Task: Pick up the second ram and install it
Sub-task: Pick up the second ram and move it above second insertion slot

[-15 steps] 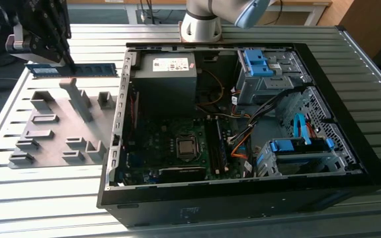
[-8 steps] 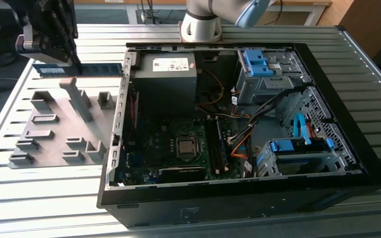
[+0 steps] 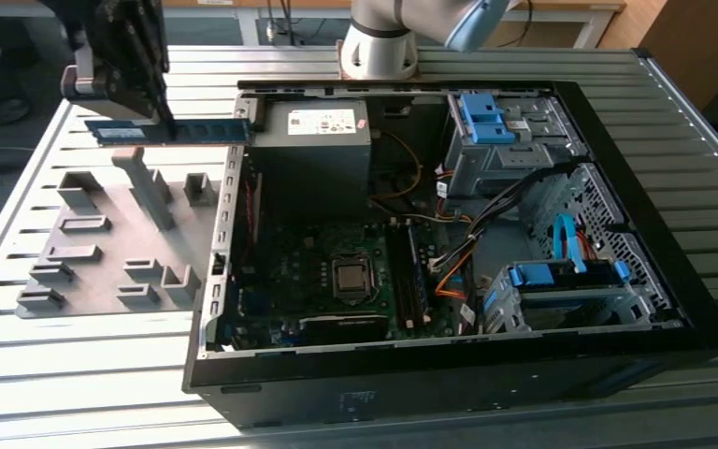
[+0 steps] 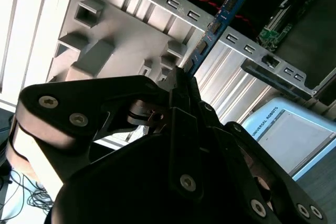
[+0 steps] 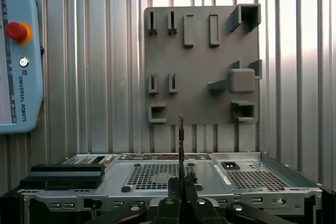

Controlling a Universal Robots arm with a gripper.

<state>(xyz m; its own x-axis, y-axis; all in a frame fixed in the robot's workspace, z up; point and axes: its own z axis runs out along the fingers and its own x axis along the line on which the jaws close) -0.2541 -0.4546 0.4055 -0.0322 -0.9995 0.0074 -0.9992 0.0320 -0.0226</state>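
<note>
**Second stick up in the claw, clear of its holder**

The claw is clenched on the second ram, pinching the strip near its middle so both ends stick out level. It hangs over the far end of the grey holder plate, just beside the open PC case on the slatted desk. In the first wrist view the board runs straight out of the claw, edge-on. That grip, I'd judge, leaves the contact edge free for the black slot rails, close together inside the case.
</note>
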